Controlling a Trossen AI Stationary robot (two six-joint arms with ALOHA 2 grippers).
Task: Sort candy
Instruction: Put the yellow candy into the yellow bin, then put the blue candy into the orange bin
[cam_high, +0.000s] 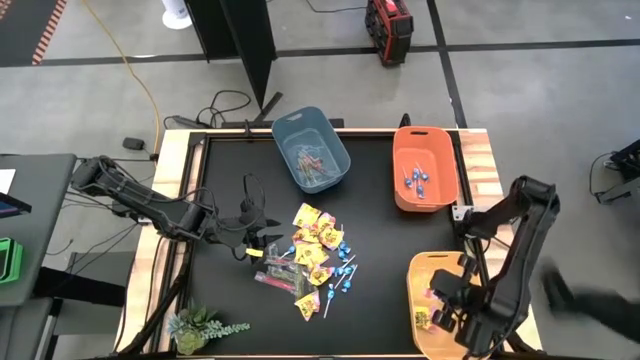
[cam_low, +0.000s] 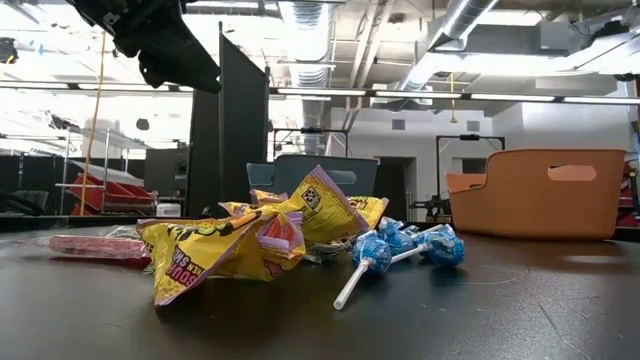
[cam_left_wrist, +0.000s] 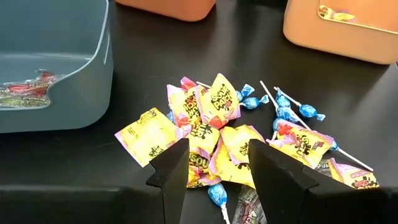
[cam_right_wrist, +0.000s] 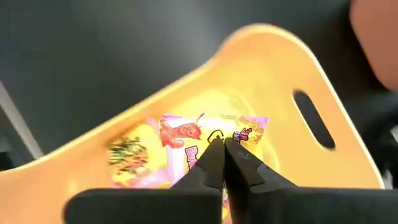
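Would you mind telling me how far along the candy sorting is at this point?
Partly done. Pinkish sticks lie in the blue-grey plastic bin, blue lollipops in the orange bin, yellow packets in the yellow bin. The right gripper is over the yellow bin with fingers nearly together at a yellow packet; the left gripper hangs open at the mixed candy pile, which remains unsorted.

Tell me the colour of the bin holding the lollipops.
Orange bin, with blue-wrapped lollipops inside; the high view shows it best.
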